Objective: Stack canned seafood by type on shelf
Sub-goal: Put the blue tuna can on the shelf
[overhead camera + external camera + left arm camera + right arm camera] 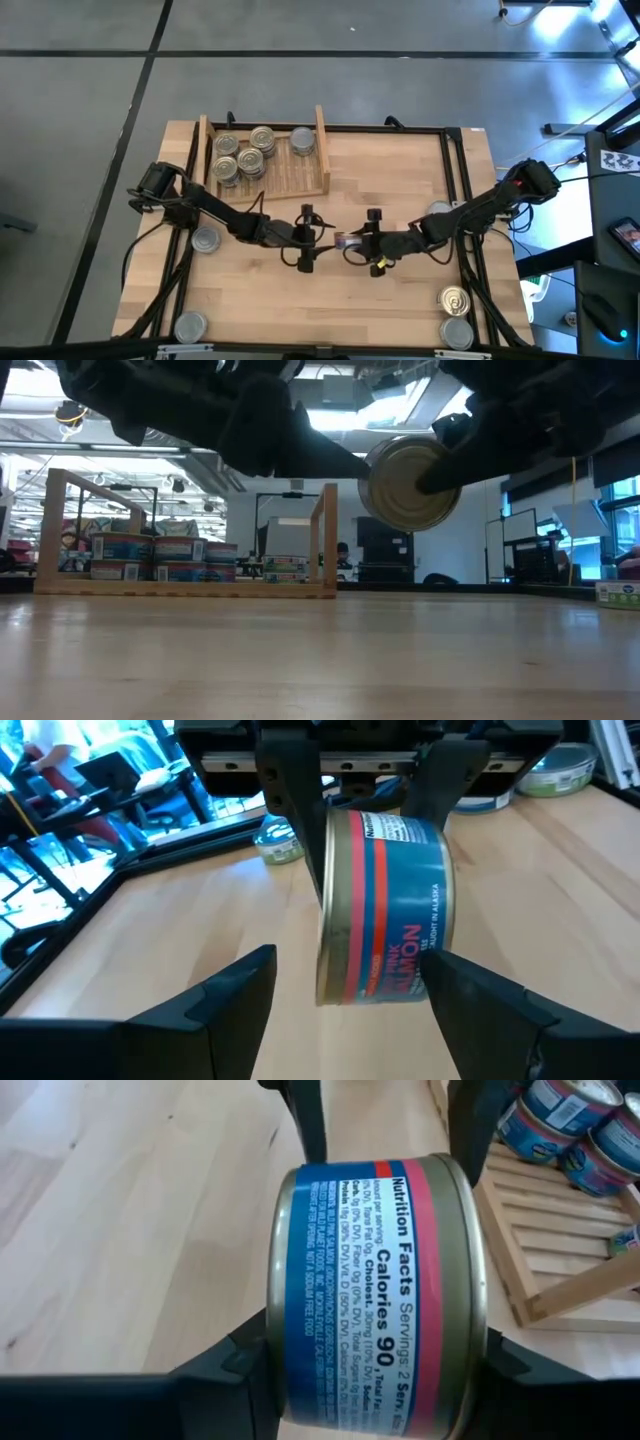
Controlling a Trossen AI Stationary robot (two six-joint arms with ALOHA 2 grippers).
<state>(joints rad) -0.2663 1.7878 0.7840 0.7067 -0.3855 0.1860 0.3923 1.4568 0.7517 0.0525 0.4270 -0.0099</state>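
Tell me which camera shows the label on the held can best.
The right wrist view: the can fills it, print readable, in the right pincer. The left wrist view shows its other side. The low view shows only an end; from above it is tiny.

1. The high view looks straight down on the whole table (400,300), from far above
2. The low view sits at tabletop height and looks level across it to the shelf (190,588) and the room behind
3. Each wrist view looks very near along its own arm at one can (385,910), from opposite sides
4. High and low views share that can and the shelf
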